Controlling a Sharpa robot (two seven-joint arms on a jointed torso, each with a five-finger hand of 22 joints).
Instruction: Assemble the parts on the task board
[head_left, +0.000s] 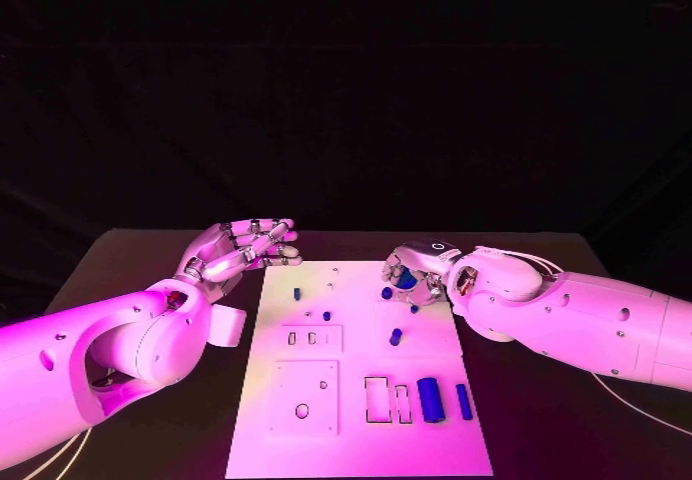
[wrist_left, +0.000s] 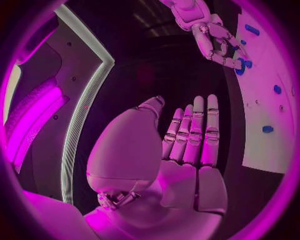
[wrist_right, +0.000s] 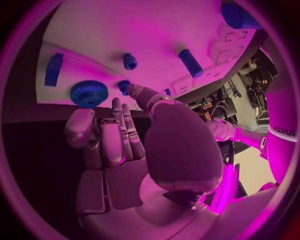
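Little looks done: several blue parts (head_left: 428, 398) lie loose on the white task board (head_left: 361, 440) mid-tabletop. The right hand (head_left: 415, 270) reaches down at a blue gear (wrist_right: 89, 93) near the far edge (whether gripped, I cannot tell). The left hand (head_left: 248, 245) hovers empty, fingers loosely apart.
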